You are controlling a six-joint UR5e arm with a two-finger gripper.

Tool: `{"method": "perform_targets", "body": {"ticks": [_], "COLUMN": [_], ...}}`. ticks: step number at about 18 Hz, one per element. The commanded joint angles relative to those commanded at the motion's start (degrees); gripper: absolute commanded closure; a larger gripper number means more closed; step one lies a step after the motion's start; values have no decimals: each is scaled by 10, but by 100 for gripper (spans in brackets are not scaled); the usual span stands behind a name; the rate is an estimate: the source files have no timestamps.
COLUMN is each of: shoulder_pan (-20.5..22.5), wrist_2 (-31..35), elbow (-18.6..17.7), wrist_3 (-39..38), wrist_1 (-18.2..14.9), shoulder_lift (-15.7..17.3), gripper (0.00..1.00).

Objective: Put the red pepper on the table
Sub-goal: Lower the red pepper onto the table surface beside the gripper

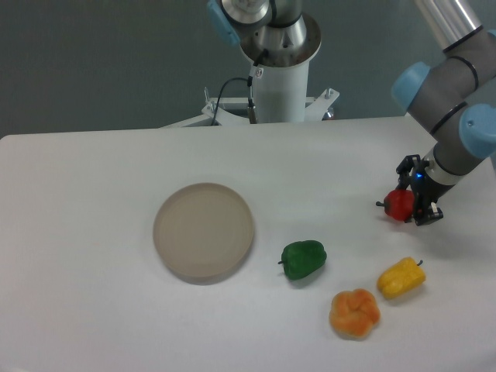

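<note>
The red pepper point(398, 205) is small and glossy, with its dark stem pointing left. It hangs at the right side of the white table point(93, 310), held between the black fingers of my gripper point(409, 203), which is shut on it. The grey and blue arm reaches down to it from the upper right. Whether the pepper touches the tabletop cannot be told from this view.
A round beige plate point(203, 231) lies left of centre. A green pepper point(303, 259) sits in the middle, a yellow pepper point(401, 278) below the gripper, and an orange lobed pepper point(355, 313) near the front. The robot's base column point(277, 70) stands behind the table.
</note>
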Motion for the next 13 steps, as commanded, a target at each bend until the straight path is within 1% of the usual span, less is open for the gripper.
{"method": "perform_targets", "body": {"ticks": [4, 11, 13], "shoulder_pan": [0, 0, 0], "wrist_2": [0, 0, 0], "elbow": [-10, -13, -16], "wrist_3": [0, -1, -1], "wrist_1": [4, 4, 14], "shoulder_lift": [0, 0, 0], "gripper": [64, 63, 63]}}
